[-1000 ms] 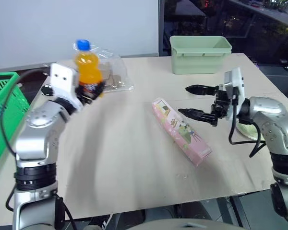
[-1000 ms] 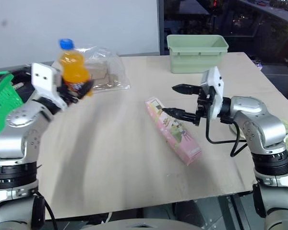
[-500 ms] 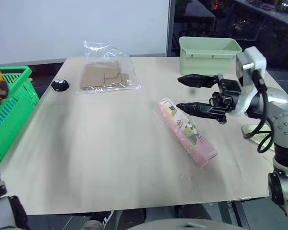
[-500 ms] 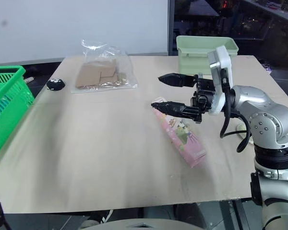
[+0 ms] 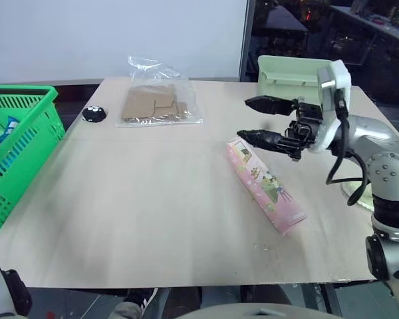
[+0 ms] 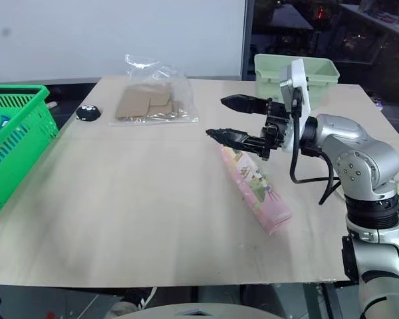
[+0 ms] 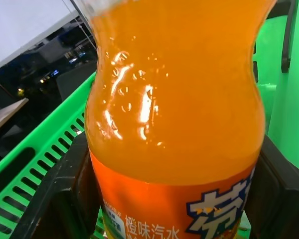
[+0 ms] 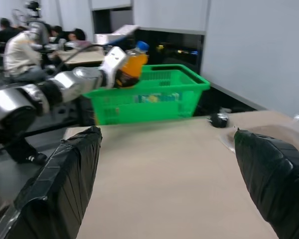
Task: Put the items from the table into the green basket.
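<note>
- Bottle (image 7: 174, 99) of orange soda sits between the two black fingers (image 7: 55, 199) of the left gripper (image 8: 120, 74), which are clamped on its sides.
- From the right wrist view, the left gripper holds the bottle up over the near rim of the basket (image 8: 149, 94), with the blue cap on top.
- Behind the bottle, in the left wrist view, are the green lattice walls of the basket.
- Basket (image 5: 16, 153) stands past the left edge of the table (image 5: 153, 219).
- Something with blue on it lies inside the basket, but I cannot tell what it is.
- Carton (image 5: 266, 186), long and pink with little pictures, lies flat on the table, toward the right side. It lies slantwise.
- Right gripper (image 5: 256, 119) hangs in the air high above the far end of the carton, pointing to the left.
- Its two fingers are wide apart, and nothing is between them. It does not touch the carton.
- A clear bag (image 5: 156, 103) with brown card pieces in it lies at the far side of the table.
- A small black thing (image 5: 93, 114) lies just left of the bag, near the table's edge.
- A pale green tub (image 5: 289, 70) stands at the far right corner of the table, behind the right gripper.
- People (image 8: 20, 50) sit at desks far off in the room.
</note>
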Available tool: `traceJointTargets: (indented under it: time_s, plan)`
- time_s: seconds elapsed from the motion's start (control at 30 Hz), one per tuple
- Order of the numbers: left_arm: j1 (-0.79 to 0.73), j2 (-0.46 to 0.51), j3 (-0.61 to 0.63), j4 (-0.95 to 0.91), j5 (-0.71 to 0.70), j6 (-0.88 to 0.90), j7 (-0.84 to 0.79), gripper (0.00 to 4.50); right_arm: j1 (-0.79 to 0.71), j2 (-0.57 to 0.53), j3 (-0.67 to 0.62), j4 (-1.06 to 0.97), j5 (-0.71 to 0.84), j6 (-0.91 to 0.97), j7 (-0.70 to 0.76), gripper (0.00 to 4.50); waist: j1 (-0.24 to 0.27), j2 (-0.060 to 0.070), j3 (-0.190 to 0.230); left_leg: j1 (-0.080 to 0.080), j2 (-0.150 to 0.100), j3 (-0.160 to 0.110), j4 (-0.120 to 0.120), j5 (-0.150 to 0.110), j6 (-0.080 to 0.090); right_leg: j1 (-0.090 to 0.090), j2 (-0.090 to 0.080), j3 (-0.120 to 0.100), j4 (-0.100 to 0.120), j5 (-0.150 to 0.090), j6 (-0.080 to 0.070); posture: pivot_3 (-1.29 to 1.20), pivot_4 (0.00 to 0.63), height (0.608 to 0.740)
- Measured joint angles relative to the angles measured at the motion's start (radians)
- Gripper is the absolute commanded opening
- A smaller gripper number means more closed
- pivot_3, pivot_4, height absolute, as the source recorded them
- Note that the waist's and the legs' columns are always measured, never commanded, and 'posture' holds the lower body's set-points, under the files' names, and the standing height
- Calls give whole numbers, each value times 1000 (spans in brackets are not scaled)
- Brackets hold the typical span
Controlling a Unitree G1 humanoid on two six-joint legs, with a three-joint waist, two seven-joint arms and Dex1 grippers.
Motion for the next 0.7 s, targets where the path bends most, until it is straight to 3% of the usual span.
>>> traceJointTargets:
  time_s: [0.03, 0.1, 0.17, 0.57, 0.7]
  plan:
    - [0, 0, -1, 15, 1, -20, 0, 2983, -2, 2, 0, 7, -5, -1, -3, 4500, 0, 0, 0, 0, 0, 0, 0, 0, 0, 0, 0, 0, 0, 0, 0, 30, 0, 740]
    - [-2, 1, -1, 27, 1, -35, 0, 3996, -2, 3, 1, 11, -6, -1, -3, 4500, 0, 0, 0, 0, 0, 0, 0, 0, 0, 0, 0, 0, 0, 0, 0, 30, 0, 740]
    - [-2, 2, -1, 37, 2, -52, 6, 4454, -2, 3, 1, 11, -6, -1, 0, 4500, 0, 0, 0, 1, 0, 0, 0, 0, 0, 0, 0, 0, 1, 0, 0, 31, 0, 740]
    - [-4, 20, -34, 65, 20, -80, 40, 4454, 0, -3, 1, 11, -10, -1, 8, 4500, 1, 1, -1, 1, 0, 1, 0, 0, 0, 0, 0, 0, 2, 0, 0, 28, 0, 740]
    - [-33, -17, -36, -35, -39, -85, -32, 4454, 17, -28, -1, 15, -14, -2, 14, 4500, 9, 0, -2, 1, 0, 1, 1, 0, 0, 0, -1, 0, 2, 0, 0, 23, 0, 740]
